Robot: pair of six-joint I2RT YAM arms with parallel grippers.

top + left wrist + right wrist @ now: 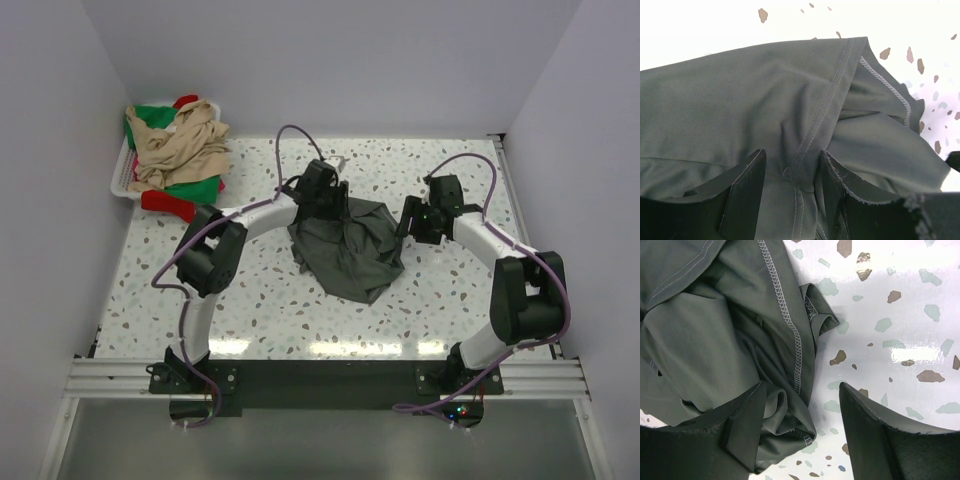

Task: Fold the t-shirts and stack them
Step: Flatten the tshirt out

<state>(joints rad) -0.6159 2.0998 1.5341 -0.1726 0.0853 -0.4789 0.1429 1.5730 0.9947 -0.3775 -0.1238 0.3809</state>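
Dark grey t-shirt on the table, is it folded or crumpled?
Crumpled: the dark grey t-shirt lies in an uneven heap, stitched hems twisted every way.

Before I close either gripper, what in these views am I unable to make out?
1. Top view: the left gripper has its fingertips hidden under its own wrist, so contact with the grey t-shirt is unclear.
2. Both wrist views: the frame edges cut that shirt off, so its full outline is lost.
3. Top view: the beige t-shirt covers the basket pile, so the count is unknown.
4. Left wrist view: glare washes out the table.
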